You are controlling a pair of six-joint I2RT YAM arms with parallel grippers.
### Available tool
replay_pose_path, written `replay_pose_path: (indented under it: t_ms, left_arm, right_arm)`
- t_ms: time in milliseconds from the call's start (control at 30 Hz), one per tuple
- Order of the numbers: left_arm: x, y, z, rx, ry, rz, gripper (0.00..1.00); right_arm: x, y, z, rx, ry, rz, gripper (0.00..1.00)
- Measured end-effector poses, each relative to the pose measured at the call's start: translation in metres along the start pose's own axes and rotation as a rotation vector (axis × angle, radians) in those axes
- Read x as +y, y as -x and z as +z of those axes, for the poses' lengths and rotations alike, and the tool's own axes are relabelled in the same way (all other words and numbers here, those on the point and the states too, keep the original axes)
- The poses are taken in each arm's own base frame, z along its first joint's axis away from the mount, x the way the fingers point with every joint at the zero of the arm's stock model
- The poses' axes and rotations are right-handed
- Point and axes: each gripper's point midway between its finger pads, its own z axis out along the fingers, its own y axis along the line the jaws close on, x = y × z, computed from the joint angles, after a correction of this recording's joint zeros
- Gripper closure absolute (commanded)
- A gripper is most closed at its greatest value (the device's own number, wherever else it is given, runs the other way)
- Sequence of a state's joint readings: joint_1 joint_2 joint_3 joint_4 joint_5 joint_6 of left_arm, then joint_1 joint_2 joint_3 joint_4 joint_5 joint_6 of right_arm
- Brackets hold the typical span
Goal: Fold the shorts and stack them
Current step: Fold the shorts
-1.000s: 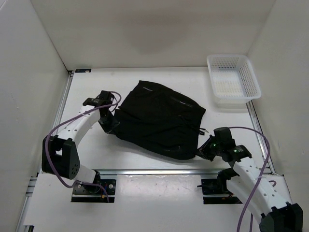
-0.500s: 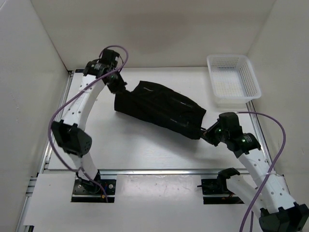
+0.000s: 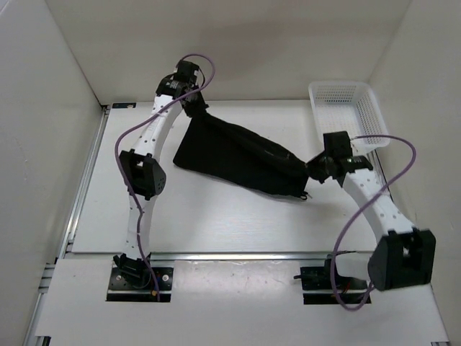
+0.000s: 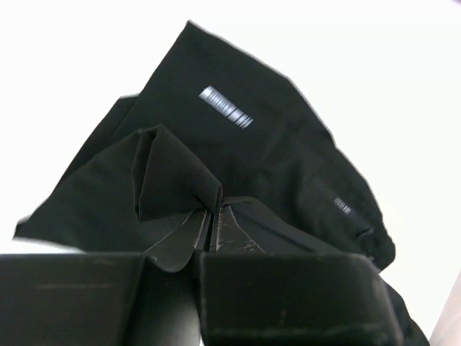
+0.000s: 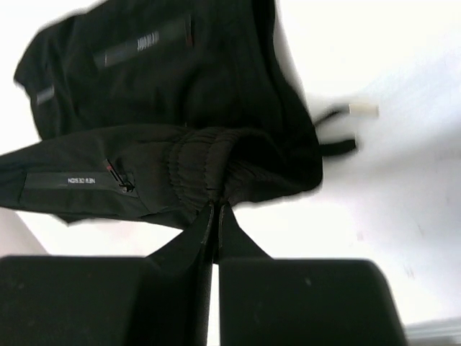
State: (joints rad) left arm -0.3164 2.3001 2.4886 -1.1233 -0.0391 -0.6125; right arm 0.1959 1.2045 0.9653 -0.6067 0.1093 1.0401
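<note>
Nearest me, the right gripper (image 3: 315, 171) had its jaws pressed together on the gathered waistband end of the shorts (image 3: 238, 155), toward the right edge of the counter (image 3: 216, 223). A drawstring (image 5: 346, 112) trailed loose beside it. From there the shorts ran as a long doubled band slantwise across the middle to the far edge, where the left gripper (image 3: 196, 109) pinched a bunched corner of fabric. I judged the first lengthwise fold about half made: the lifted layer was not yet laid flat, and a cross fold and the stacking remained. The white mesh basket (image 3: 325, 148) sat in the far right corner, just beside the right arm, and could crowd its swing.
</note>
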Motion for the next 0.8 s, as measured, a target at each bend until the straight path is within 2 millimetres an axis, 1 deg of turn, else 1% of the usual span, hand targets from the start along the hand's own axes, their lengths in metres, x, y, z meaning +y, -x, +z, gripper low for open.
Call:
replay_pose_path:
  t_ms: [33,67,100,133,167,200,233,267,333,367,400,433,500,533,600,633,667,733,800]
  left_arm:
    - [-0.003,0.004,0.007,-0.01,-0.015,0.003,0.9]
    - [-0.008,0.008,0.013,-0.019,-0.038,0.003,0.83]
    - [-0.012,0.012,0.02,-0.03,-0.058,0.002,0.59]
    - [-0.013,0.017,0.028,-0.038,-0.075,0.003,0.35]
    - [-0.016,0.02,0.036,-0.044,-0.095,0.0,0.0]
    - [-0.017,0.024,0.045,-0.048,-0.118,-0.008,0.0]
    - [-0.018,0.028,0.055,-0.049,-0.141,-0.026,0.0]
    - [-0.016,0.028,0.062,-0.044,-0.151,-0.036,0.0]
    - [-0.004,0.028,0.073,-0.026,-0.142,-0.05,0.0]
    - [0.003,0.026,0.077,-0.016,-0.129,-0.053,0.0]
    - [0.01,0.025,0.079,-0.008,-0.117,-0.055,0.0]
    - [0.019,0.022,0.079,0.001,-0.101,-0.057,0.0]
    - [0.037,0.013,0.072,0.03,-0.058,-0.059,0.0]
    - [0.046,0.007,0.066,0.044,-0.037,-0.059,0.0]
    - [0.062,-0.007,0.048,0.072,0.004,-0.049,0.0]
    - [0.067,-0.014,0.037,0.083,0.017,-0.043,0.0]
    - [0.07,-0.02,0.026,0.088,0.023,-0.035,0.0]
    - [0.076,-0.031,0.01,0.099,0.033,-0.024,0.0]
    - [0.083,-0.044,0.0,0.118,0.048,-0.011,0.0]
  right_arm:
    - [0.003,0.006,0.008,-0.003,-0.01,0.002,1.0]
    - [0.006,0.012,0.017,-0.006,-0.022,0.002,0.79]
    - [0.011,0.018,0.028,-0.008,-0.031,-0.001,0.57]
    - [0.015,0.024,0.038,-0.013,-0.036,-0.002,0.37]
    - [0.02,0.031,0.05,-0.019,-0.037,-0.009,0.13]
    - [0.026,0.038,0.06,-0.021,-0.036,-0.019,0.09]
    - [0.033,0.043,0.07,-0.023,-0.027,-0.037,0.06]
    - [0.039,0.049,0.077,-0.027,-0.014,-0.048,0.06]
    - [0.047,0.055,0.082,-0.039,0.006,-0.07,0.06]
    - [0.048,0.056,0.081,-0.046,0.013,-0.079,0.09]
    - [0.05,0.058,0.077,-0.054,0.022,-0.087,0.16]
    - [0.051,0.058,0.072,-0.062,0.032,-0.098,0.2]
    - [0.052,0.057,0.058,-0.077,0.052,-0.114,0.25]
    - [0.051,0.055,0.05,-0.082,0.061,-0.119,0.25]
    - [0.046,0.048,0.037,-0.085,0.081,-0.127,0.2]
    - [0.04,0.041,0.032,-0.074,0.085,-0.13,0.12]
    - [0.033,0.033,0.029,-0.055,0.087,-0.129,0.08]
    - [0.015,0.016,0.03,-0.007,0.078,-0.124,0.05]
    - [-0.009,-0.005,0.037,0.067,0.05,-0.107,0.05]
